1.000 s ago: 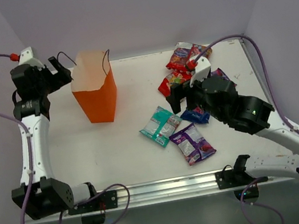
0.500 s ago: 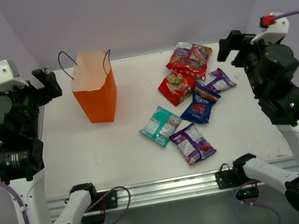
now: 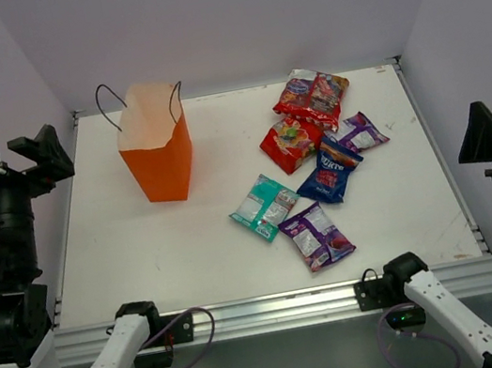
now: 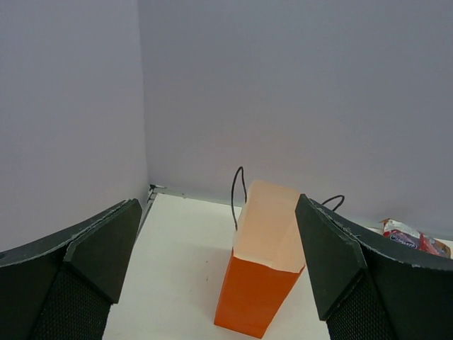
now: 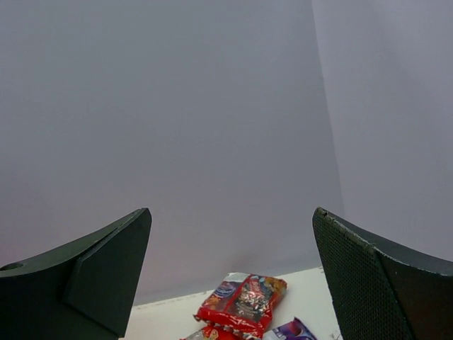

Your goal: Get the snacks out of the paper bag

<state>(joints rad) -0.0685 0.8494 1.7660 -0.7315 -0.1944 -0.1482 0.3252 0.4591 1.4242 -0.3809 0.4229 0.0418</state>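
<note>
The orange bag stands upright on the back-left part of the white table. Its mouth faces up and its two thin dark handles arch above the rim; what lies inside cannot be seen. Six snacks lie flat on the table to its right, well apart from it. A red packet is nearest the back edge, and a second red packet touches it just in front. A small purple packet lies beside that one toward the right edge, and a blue packet sits just in front of those two. A teal-white packet lies nearer the middle, and a larger purple packet just beside it is closest to the near rail. The left gripper hangs raised beyond the table's left edge, fingers spread wide and holding nothing, and its wrist camera frames the bag between them. The right gripper sits beyond the right edge, likewise spread wide and empty. It faces the back wall, with the red packet low in its own view. Pale lilac walls close in the table at the back and both sides.
</note>
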